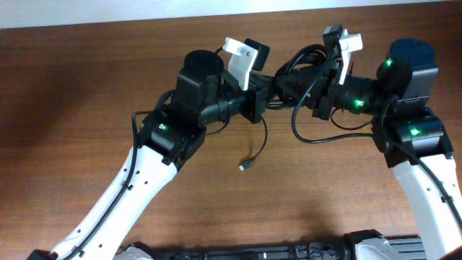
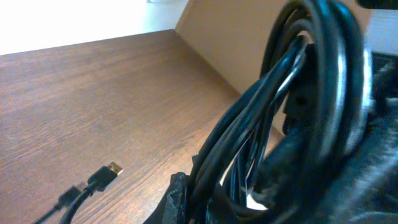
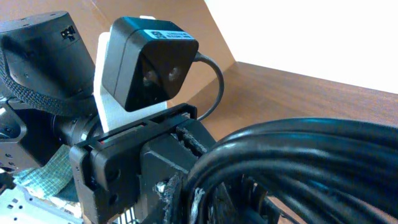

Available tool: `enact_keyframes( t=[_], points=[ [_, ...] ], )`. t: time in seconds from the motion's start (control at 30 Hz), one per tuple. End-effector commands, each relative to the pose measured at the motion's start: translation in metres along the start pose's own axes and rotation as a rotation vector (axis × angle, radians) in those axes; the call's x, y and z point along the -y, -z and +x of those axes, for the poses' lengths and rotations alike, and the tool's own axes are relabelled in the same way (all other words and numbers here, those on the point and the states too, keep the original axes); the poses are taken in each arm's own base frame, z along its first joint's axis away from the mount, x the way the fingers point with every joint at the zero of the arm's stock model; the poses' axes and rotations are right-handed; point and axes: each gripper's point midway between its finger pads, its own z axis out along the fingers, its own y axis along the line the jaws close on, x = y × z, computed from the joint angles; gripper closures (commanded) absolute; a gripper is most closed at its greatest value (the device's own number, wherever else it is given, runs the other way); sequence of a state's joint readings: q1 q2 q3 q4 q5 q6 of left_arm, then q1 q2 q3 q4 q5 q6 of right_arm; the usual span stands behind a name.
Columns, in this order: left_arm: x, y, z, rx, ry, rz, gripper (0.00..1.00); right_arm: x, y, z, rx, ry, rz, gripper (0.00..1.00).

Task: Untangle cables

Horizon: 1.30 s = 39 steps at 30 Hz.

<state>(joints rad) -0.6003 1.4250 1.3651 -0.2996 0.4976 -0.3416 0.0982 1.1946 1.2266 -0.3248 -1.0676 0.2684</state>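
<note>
Overhead view gives me the full layout: both arms meet at the far middle of the table (image 1: 86, 87), the left gripper (image 1: 261, 92) and right gripper (image 1: 307, 87) nose to nose with the cables (image 1: 296, 61) bunched between them. Both sets of jaws are closed on that bundle, as far as I can read it. One loose strand hangs from the bundle above the wood and ends in a small plug (image 1: 246, 165), well clear of both grippers. A second strand loops out below the right gripper.

Left wrist view adds what the overhead can't: the cables (image 2: 298, 93) as several glossy black strands running side by side, close to the lens, and the plug (image 2: 111, 170) with a metal tip hanging above the table. I can't see the fingertips here.

Right wrist view shows the cables (image 3: 311, 149) filling the lower right and the left arm's black camera (image 3: 149, 59) on its white bracket facing me. No plug here.
</note>
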Motion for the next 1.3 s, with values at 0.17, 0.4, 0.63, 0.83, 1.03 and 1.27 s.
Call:
enact_keyframes(
  t=[0.17, 0.4, 0.63, 0.83, 1.03, 1.27],
  points=[
    [-0.054, 0.010, 0.010, -0.011, 0.035, -0.312, 1.00, -0.051, 0.006, -0.019, 0.016, 0.097, -0.239, 0.96],
    [-0.056, 0.011, 0.015, -0.032, 0.027, -0.323, 1.00, -0.060, 0.009, -0.034, 0.059, 0.144, -0.258, 0.96],
    [-0.072, 0.017, 0.022, -0.063, -0.027, -0.416, 1.00, -0.060, 0.009, -0.035, 0.060, 0.114, -0.255, 0.96],
    [-0.088, 0.025, 0.026, -0.084, -0.056, -0.510, 1.00, -0.043, 0.013, -0.046, 0.102, -0.012, -0.179, 0.96],
    [-0.090, 0.027, 0.033, -0.154, -0.198, -0.509, 1.00, -0.016, 0.031, -0.058, 0.159, -0.078, -0.081, 0.96],
    [-0.089, 0.027, 0.031, -0.162, -0.273, -0.502, 1.00, 0.015, 0.044, -0.043, 0.143, -0.260, 0.014, 0.82]
  ],
)
